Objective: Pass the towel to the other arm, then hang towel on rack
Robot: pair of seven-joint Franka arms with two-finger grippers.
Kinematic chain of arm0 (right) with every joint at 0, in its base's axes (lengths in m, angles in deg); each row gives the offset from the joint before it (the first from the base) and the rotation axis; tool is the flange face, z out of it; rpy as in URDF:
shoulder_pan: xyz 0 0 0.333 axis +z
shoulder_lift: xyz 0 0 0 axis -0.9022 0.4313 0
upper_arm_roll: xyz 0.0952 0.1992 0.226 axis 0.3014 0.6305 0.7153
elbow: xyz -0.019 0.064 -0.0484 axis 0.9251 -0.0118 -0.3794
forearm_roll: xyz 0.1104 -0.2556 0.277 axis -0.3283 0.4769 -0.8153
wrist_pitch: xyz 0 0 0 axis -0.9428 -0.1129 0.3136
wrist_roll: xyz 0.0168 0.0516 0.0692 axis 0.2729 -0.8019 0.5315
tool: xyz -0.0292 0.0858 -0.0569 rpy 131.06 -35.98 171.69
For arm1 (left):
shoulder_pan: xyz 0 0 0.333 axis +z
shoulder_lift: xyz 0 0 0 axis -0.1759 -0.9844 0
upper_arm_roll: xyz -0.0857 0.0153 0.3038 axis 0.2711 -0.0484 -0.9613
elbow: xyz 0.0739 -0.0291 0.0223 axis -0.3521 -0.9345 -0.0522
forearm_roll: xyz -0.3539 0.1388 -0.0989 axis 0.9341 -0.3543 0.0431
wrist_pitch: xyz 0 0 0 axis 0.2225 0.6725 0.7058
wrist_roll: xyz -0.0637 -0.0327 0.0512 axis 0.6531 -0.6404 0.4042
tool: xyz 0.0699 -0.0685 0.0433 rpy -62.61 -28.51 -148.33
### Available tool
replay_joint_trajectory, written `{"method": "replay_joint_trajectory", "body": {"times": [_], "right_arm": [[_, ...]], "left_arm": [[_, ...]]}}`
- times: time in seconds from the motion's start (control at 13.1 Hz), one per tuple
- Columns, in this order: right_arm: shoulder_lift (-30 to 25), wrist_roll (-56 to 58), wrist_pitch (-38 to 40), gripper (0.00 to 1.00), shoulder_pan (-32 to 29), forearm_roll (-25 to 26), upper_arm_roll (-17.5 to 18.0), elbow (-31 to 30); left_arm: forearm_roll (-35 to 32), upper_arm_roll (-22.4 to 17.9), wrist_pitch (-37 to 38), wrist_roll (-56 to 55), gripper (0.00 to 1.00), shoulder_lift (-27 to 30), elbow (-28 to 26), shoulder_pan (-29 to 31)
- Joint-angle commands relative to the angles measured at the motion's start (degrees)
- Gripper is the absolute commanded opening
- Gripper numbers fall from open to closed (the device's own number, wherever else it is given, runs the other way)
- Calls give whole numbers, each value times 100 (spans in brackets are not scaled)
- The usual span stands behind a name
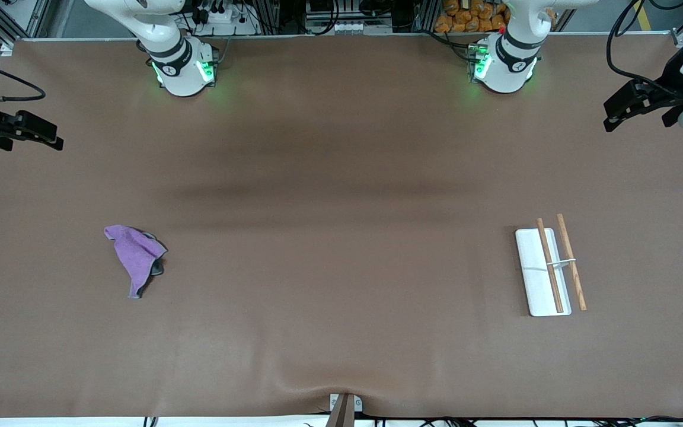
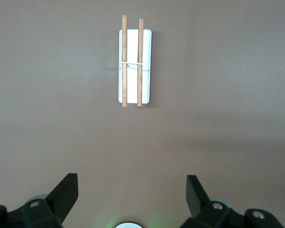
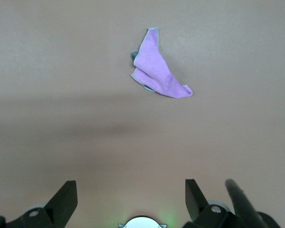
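Note:
The purple towel [image 1: 135,255] lies crumpled on the brown table toward the right arm's end, a bit of its grey reverse showing; the right wrist view also has the towel [image 3: 157,66]. The rack [image 1: 549,270] stands toward the left arm's end: a white base plate, two wooden rods and a thin metal crossbar. In the left wrist view the rack [image 2: 133,85] shows whole. My right gripper [image 1: 51,137] hangs open and empty high over its end of the table, away from the towel. My left gripper [image 1: 611,117] is likewise open and empty, up over its own end. Both right gripper [image 3: 131,192] and left gripper [image 2: 132,190] hold nothing.
The arm bases [image 1: 184,65] [image 1: 504,62] stand along the table edge farthest from the front camera. A small bracket [image 1: 344,406] sits at the nearest edge. Brown tabletop [image 1: 341,249] stretches between towel and rack.

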Motion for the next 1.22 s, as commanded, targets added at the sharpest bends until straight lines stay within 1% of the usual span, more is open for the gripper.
{"method": "replay_joint_trajectory", "body": {"times": [0.0, 0.31, 0.61, 0.99, 1.15], "right_arm": [[-52, 27, 11, 100, 29, -56, -50, -152], [124, 18, 29, 100, 11, -3, -59, -214], [308, 18, -41, 100, -234, 6, -59, -214], [703, 18, -629, 100, -331, 15, -59, -170], [1019, 27, -936, 100, -323, 15, -59, -153]], "left_arm": [[64, -7, 69, 118, 100, -74, 70, -31], [82, 1, 52, 118, 100, -145, 70, -48], [91, 1, 43, 109, 100, -145, 70, -40], [99, 1, 34, 109, 100, -136, 70, -31], [108, 1, 34, 92, 100, -127, 70, -22]]}}
